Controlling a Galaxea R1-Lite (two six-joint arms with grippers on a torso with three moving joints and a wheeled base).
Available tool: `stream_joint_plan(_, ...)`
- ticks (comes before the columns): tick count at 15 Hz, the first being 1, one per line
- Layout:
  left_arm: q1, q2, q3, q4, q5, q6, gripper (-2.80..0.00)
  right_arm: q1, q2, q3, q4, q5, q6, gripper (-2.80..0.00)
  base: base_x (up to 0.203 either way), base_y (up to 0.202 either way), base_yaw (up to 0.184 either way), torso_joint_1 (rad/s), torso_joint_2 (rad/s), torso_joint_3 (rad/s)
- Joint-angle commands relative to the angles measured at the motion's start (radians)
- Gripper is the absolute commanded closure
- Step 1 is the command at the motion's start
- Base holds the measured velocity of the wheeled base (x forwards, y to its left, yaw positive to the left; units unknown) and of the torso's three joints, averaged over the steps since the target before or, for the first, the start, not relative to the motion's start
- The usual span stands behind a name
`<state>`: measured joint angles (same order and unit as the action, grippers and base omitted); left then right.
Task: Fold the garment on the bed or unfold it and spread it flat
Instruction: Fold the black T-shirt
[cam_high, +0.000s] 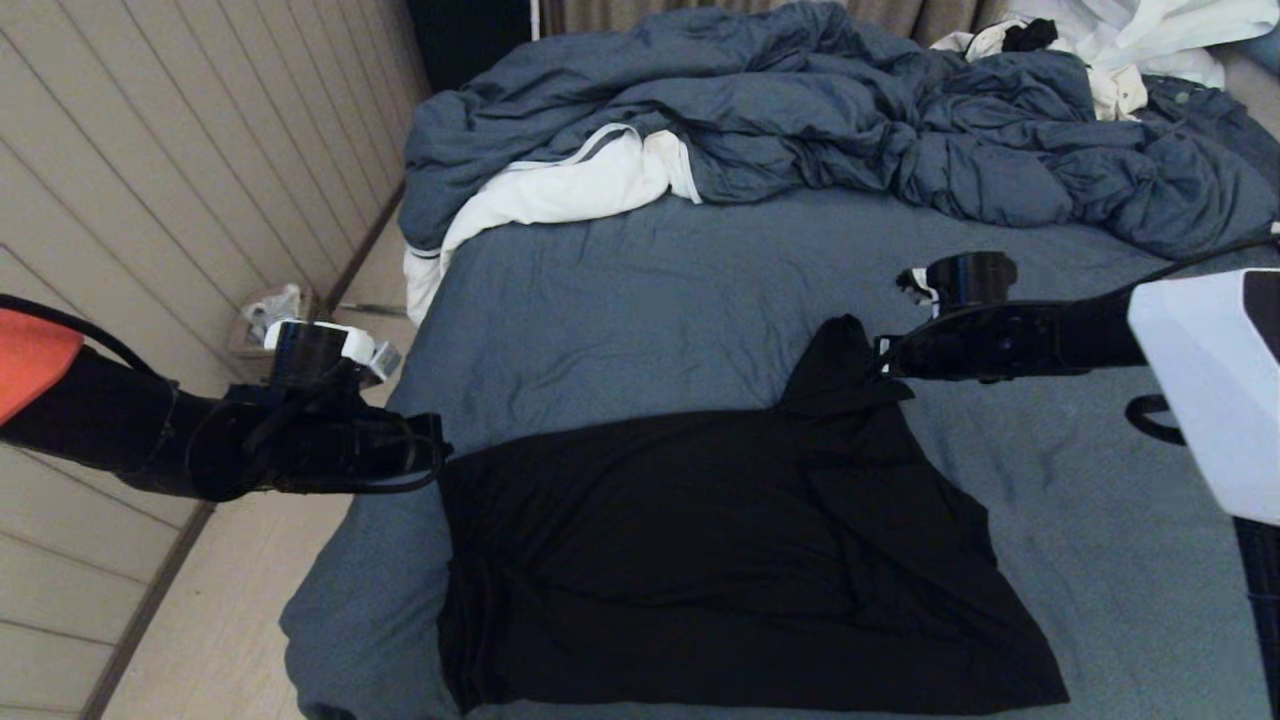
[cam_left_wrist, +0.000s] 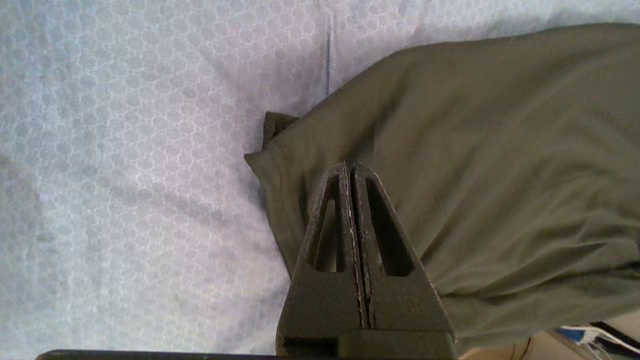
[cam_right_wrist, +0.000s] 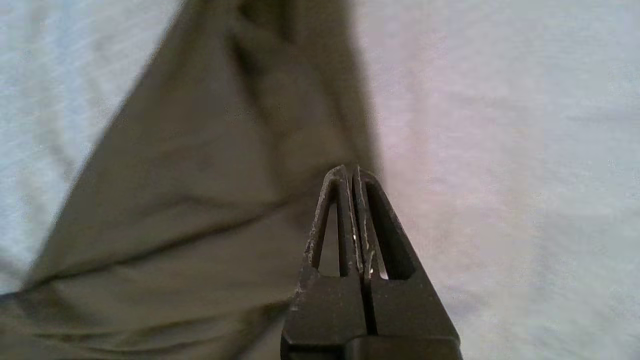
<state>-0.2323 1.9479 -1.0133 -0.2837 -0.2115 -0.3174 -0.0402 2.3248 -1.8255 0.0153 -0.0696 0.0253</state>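
Shirt: the black shirt (cam_high: 720, 560) lies across the lower middle of the head view on the bed (cam_high: 620, 290), mostly flat, with one corner pulled up into a peak at centre right.
Left gripper: the left gripper (cam_high: 438, 455) sits at the shirt's left edge, centre left of the head view; its wrist view shows the jaws pressed together over the cloth edge, but whether any fabric is caught between them I cannot tell.
Right gripper: the right gripper (cam_high: 882, 362) meets the raised peak at centre right; the jaws are closed, and the tented cloth suggests they pinch it.
Risk, slip: thin jersey held by a small pinch may slide out if the arm pulls fast, and the peak would drop in a heap.
Risk, drag: if only the right side is held, a pull would likely skew the whole shirt across the sheet and add wrinkles.
Risk, sheet: a low pinch could catch the bed sheet along with the shirt.
Head view only: the shirt's whole outline, both arms, the rumpled duvet (cam_high: 820, 110) along the top.
Left wrist view only: a folded shirt corner (cam_left_wrist: 272, 127) just beyond the jaws.
Right wrist view only: the taut fold running up from the jaws.
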Motion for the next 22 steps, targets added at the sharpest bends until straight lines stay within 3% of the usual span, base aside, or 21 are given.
stream_joint_plan(1,-0.026,-0.001,0.024,-0.023,0.000,-0.014,0.00,-0.002,0.039,-0.047,0.002,-0.001,-0.001,0.00,0.000,0.000,0.000,0.000,0.00,0.000)
stream_joint_plan(2,-0.038,0.004,0.019,-0.026,0.000,-0.029,-1.11,-0.002,0.050,-0.075,0.003,-0.001,-0.001,0.00,0.000,0.000,0.000,0.000,0.00,0.000)
stream_joint_plan(3,-0.046,0.013,0.012,-0.026,-0.001,-0.038,-2.80,-0.003,0.061,-0.097,0.004,-0.001,-0.001,0.00,0.000,0.000,0.000,0.000,0.00,0.000)
stream_joint_plan(9,-0.071,0.117,-0.010,-0.121,0.012,-0.038,-2.80,0.010,0.082,-0.129,0.006,0.002,0.009,0.00,0.000,0.000,0.000,0.000,0.00,0.000)
stream_joint_plan(14,-0.025,0.175,-0.038,-0.167,0.076,-0.037,-2.80,0.007,0.076,-0.123,0.005,0.002,0.018,0.00,0.000,0.000,0.000,0.000,0.00,0.000)
stream_joint_plan(22,0.008,0.178,-0.019,-0.170,0.081,-0.034,-2.80,0.011,0.076,-0.123,0.005,0.002,0.021,0.00,0.000,0.000,0.000,0.000,0.00,0.000)
